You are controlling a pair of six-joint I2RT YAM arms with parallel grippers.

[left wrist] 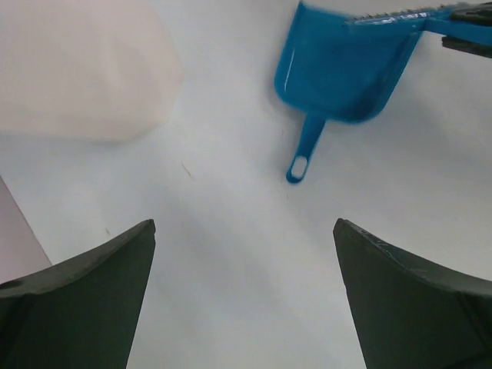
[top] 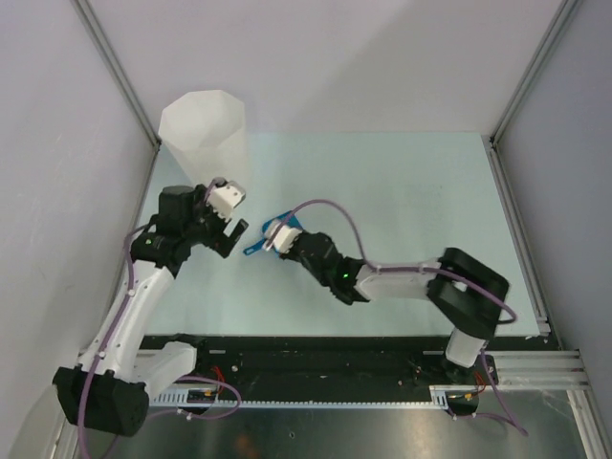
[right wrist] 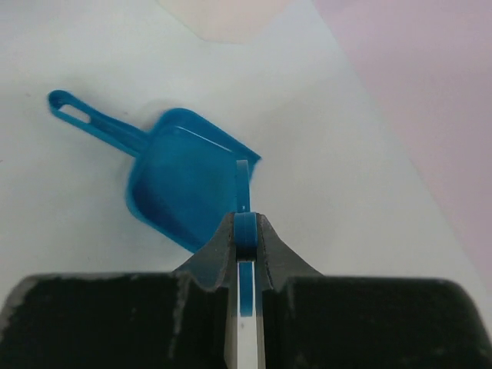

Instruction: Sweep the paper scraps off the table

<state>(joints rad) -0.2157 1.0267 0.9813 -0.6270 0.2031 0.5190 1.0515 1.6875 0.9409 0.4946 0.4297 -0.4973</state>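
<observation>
Hunting for scraps that no view shows

No scraps show in any of the three views. The counter [top: 402, 210] looks bare around the arms, and the blue dustpan [right wrist: 181, 184] lying flat on it, left of centre, looks empty inside. Where the scraps are I cannot tell.

By judgement, crumpled paper wads are near weightless, soft and springy. A hard push would send them skittering or rolling, so they are better herded with a broad edge than pinched.

The dustpan is the thing to grip. It looks like thin, stiff, light plastic, likely to slide on the smooth counter, so its narrow handle with the eyelet is the place to hold it.

Above the pan, not touching it, a thin blue tool [right wrist: 244, 227] is held in the air, and the right jaws are clamped tight on it. The left jaws are spread wide with nothing between them, near the pan handle. Beyond them, at the far-left corner, stands the tall white bin [top: 203, 129]; from above its inside reads only as white.
</observation>
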